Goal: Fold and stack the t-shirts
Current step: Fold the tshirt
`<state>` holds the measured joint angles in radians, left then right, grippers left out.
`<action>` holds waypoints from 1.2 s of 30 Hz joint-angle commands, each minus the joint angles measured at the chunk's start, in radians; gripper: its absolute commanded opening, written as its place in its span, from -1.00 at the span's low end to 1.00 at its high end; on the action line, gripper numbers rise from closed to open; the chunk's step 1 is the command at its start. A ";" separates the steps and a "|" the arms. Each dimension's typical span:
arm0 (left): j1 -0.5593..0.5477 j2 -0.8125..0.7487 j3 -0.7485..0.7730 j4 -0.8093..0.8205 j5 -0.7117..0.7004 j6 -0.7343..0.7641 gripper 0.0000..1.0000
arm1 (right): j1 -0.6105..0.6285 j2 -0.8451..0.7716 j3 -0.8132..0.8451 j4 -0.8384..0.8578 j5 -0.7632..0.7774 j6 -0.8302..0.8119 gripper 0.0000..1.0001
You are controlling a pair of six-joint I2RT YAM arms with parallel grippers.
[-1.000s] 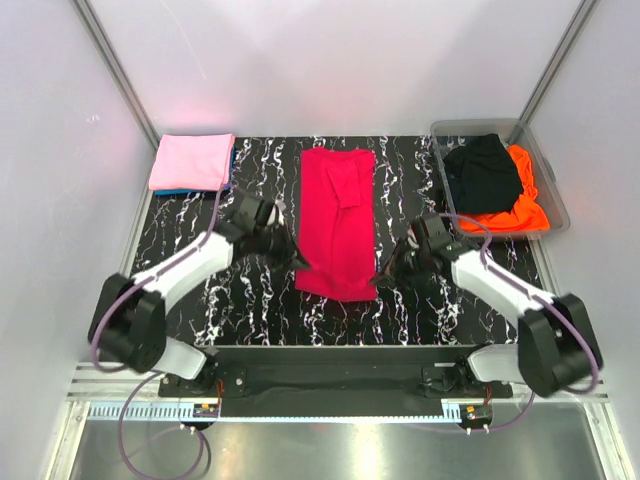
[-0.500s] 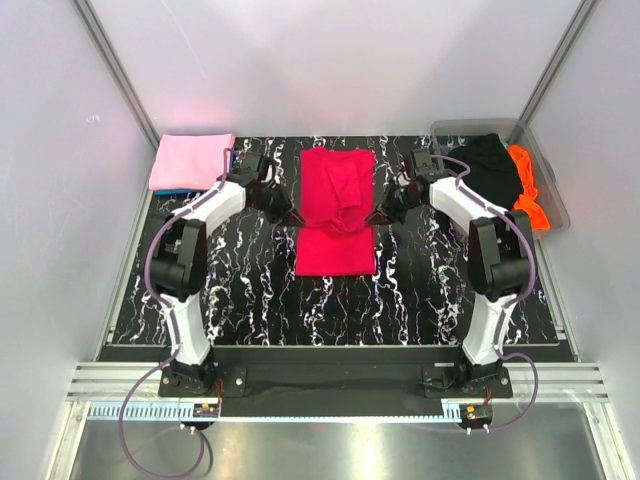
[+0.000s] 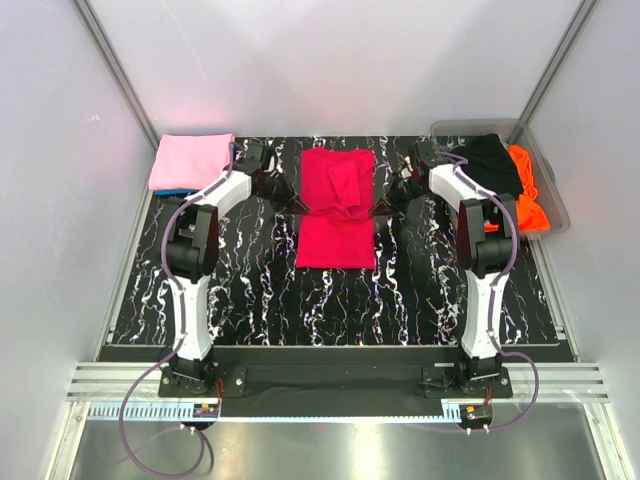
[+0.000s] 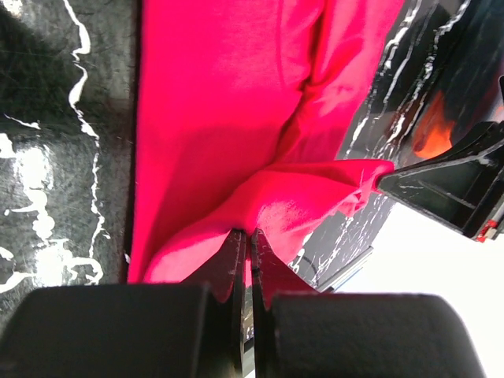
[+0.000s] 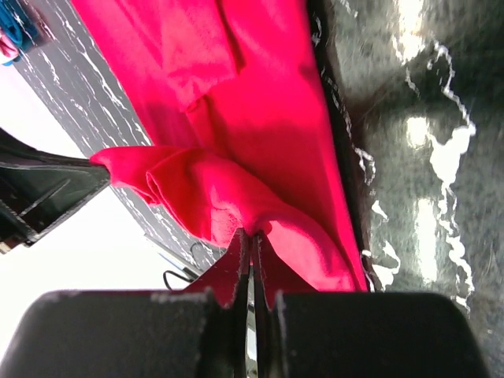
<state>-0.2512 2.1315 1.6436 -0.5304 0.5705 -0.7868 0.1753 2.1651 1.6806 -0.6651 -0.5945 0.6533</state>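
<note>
Right hand [image 3: 384, 208] near bin [image 3: 462, 125] of tees [image 3: 487, 165]

I can read no words, numbers, brands or signs in any of my views. The crimson-red t-shirt [image 3: 337, 240] is plain cloth, and the table [image 3: 250, 290] shows only white veining on black. The small boards [image 3: 205, 407] on the rail [image 3: 110, 385] by my bases are too small to make out.

Tee [image 3: 336, 214] mid-table, folded tees [image 3: 190, 162] far-left, bin [image 3: 470, 125] far-right
</note>
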 commanded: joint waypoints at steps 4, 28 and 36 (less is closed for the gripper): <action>0.021 0.042 0.051 0.010 0.037 -0.014 -1.00 | -0.019 0.053 0.091 -0.018 -0.068 -0.017 -1.00; -0.063 -0.234 -0.160 -0.088 -0.063 0.247 -0.06 | 0.018 -0.137 -0.069 -0.107 0.045 -0.147 -0.22; -0.100 -0.187 -0.277 -0.002 -0.073 0.213 -0.20 | 0.161 -0.108 -0.179 -0.002 0.022 -0.098 -0.69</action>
<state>-0.3779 1.9175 1.3567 -0.6029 0.5121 -0.5838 0.3340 2.0468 1.5028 -0.7437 -0.5652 0.5392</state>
